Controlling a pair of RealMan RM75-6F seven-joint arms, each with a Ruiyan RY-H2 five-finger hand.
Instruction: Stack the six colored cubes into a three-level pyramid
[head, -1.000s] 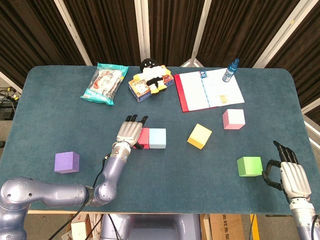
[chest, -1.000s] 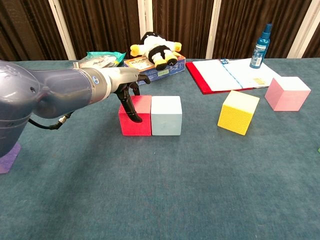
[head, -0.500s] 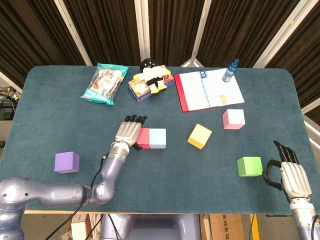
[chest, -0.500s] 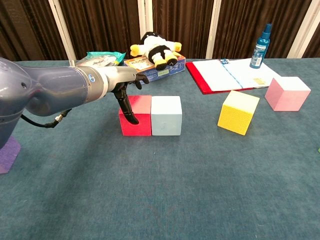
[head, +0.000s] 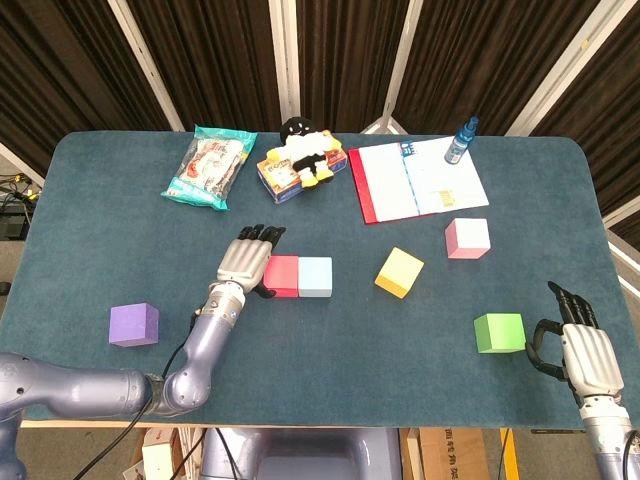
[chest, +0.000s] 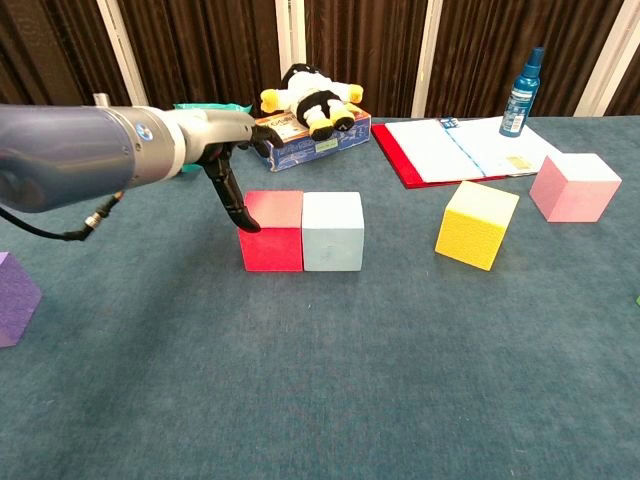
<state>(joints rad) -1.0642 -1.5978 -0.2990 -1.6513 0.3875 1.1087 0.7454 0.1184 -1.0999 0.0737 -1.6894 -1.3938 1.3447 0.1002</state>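
Since the cubes look rigid, matte and probably light, each is best taken by two opposite side faces, a little above mid-height, so the bottom stays clear for setting down; none of them has a long axis, so only the turn of the faces matters. On the table (head: 90, 230) the red cube (head: 281, 276) and the light blue cube (head: 315, 276) are seen touching side by side, squared to the front edge — a start of the base row, it is judged. The yellow cube (head: 399, 272) is set apart to their right and turned at an angle, the pink cube (head: 467, 238) lies beyond it near the open notebook (head: 415, 180), the green cube (head: 498, 332) sits near the right front, and the purple cube (head: 134, 324) is well apart at the left. The left hand (head: 244, 262) is held just beside the red cube with fingers apart and nothing gripped; whether a fingertip touches the cube cannot be told. The right hand (head: 578, 345) is empty too, fingers loosely extended — just beside the green cube.
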